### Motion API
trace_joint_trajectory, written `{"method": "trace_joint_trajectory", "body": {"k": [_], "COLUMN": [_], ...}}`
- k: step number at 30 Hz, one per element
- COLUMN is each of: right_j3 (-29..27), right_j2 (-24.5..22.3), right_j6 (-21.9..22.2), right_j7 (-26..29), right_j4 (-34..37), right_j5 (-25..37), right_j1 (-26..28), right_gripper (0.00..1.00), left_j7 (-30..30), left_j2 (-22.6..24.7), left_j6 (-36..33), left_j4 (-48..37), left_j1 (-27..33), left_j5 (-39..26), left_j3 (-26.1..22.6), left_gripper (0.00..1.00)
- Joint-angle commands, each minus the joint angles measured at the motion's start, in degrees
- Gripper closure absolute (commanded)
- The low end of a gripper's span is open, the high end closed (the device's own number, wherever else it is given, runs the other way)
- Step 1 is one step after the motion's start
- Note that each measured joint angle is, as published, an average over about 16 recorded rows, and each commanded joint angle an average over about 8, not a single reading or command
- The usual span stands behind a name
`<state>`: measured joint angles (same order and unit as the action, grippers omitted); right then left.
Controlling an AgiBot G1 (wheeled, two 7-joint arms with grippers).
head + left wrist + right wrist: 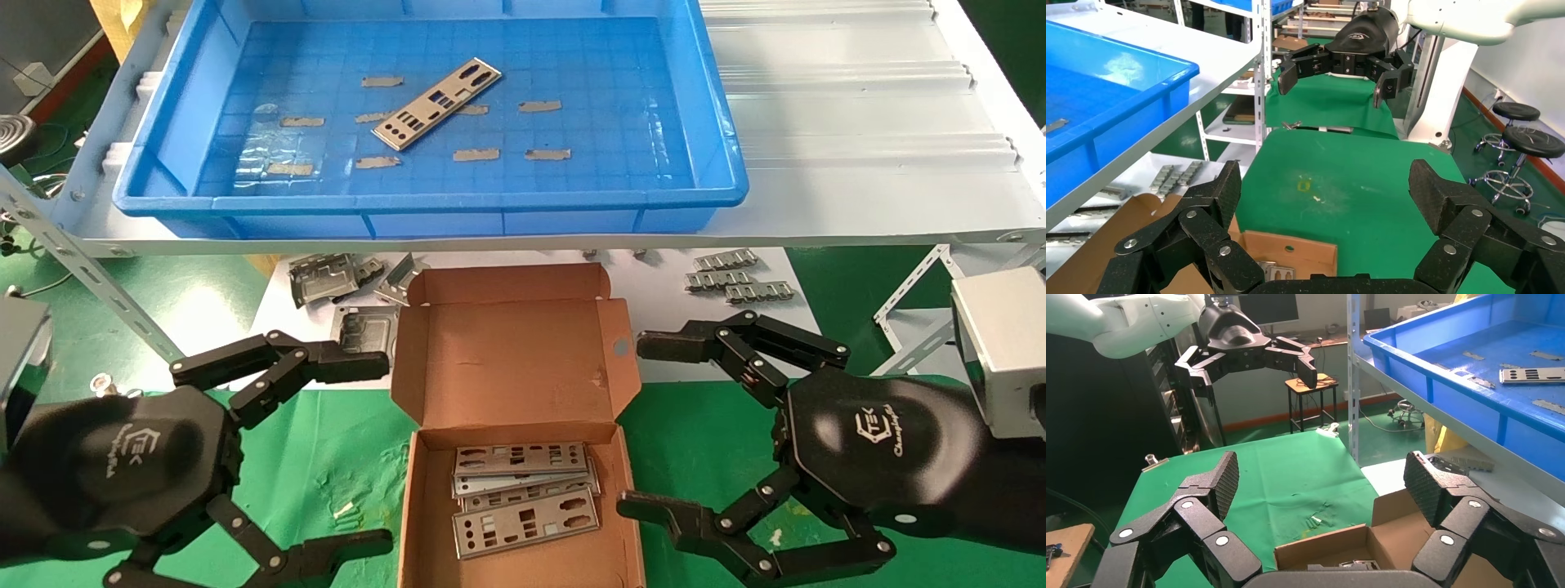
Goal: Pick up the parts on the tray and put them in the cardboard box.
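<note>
One silver part [438, 103] lies slanted on the gridded floor of the blue tray [719, 147] on the shelf; it also shows in the right wrist view [1532, 374]. Several parts [523, 498] lie stacked in the open cardboard box [425, 523], whose lid [515, 359] stands open toward the shelf. My left gripper [364, 453] is open and empty left of the box. My right gripper [645, 425] is open and empty right of the box. The box corner shows in both wrist views, left [1297, 252] and right [1327, 546].
Grey square metal frames [327, 278] lie on the white sheet left of the box lid. Small ridged strips [731, 273] lie to its right. The slotted shelf upright [90, 278] runs down on the left. Green cloth [703, 441] covers the table.
</note>
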<state>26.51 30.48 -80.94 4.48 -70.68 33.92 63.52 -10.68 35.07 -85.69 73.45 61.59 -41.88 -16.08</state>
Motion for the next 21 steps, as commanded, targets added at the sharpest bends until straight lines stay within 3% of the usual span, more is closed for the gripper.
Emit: {"method": "trace_joint_trajectory", "body": {"k": [1,21], "right_j3": [0.0,0.0], "right_j2": [0.0,0.0], "right_j6": [0.0,0.0], "right_j7": [0.0,0.0], "right_j4": [0.0,0.0], "right_j5": [0.0,0.0], "right_j1": [0.0,0.0], "right_gripper": [0.00,0.00], "left_j7": [0.0,0.0], "left_j2": [0.0,0.0], "left_j6": [0.0,0.0], "left_j4": [0.0,0.0], "left_j1": [0.0,0.0], "left_j5": [0.0,0.0], "left_j3": [0.0,0.0], "left_gripper": [0.00,0.00]}}
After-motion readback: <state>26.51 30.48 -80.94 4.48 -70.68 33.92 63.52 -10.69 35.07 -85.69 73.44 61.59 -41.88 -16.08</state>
